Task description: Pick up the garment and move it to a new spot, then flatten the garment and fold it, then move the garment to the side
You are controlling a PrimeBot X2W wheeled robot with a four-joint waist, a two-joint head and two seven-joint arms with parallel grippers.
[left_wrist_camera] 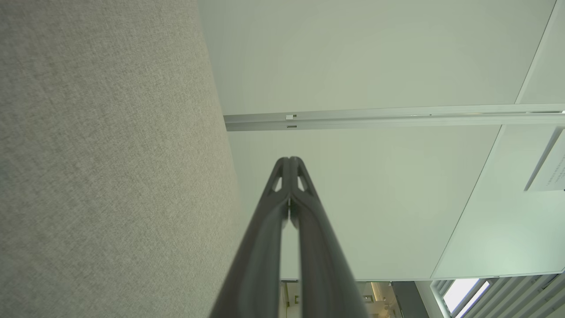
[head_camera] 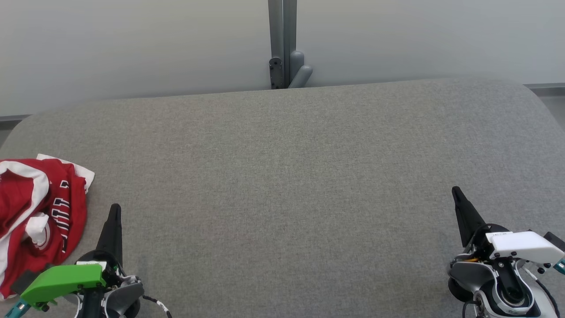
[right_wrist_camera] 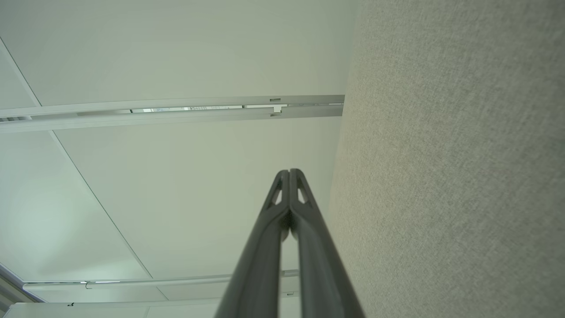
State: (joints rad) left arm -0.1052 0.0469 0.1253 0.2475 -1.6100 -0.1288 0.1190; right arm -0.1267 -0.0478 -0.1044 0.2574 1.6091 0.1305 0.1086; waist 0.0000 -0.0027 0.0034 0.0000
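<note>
Two grippers sit nearest the camera in the head view, low over the table and well apart from each other.

Left gripper (head_camera: 115, 208), long, dark and two-fingered, under a bright green plastic wrist cover (head_camera: 62, 280): closed to a single point with nothing in it. In the left wrist view its fingers (left_wrist_camera: 265, 247) lie pressed together right up to the tips.

Right gripper (head_camera: 455, 192), same dark build, under a white plastic wrist cover (head_camera: 523, 247): also closed tight and empty. In the right wrist view its fingers (right_wrist_camera: 265, 256) meet the same way.

Crumpled red-and-white fabric garment (head_camera: 39, 212) with dark lettering: it lies in a heap at the table's left edge, just beside the left gripper on its outer side, and runs off the frame. The dark fingers are clear of the cloth (the green cover overlaps the heap in this view, so I cannot tell whether they touch).

Grey woven-fabric table top with rounded far corners (head_camera: 282, 176): it spreads flat from the grippers to the far edge.

Beyond the far edge, an upright grey metal post (head_camera: 282, 39) stands at the centre against a pale plain wall (head_camera: 132, 44).
</note>
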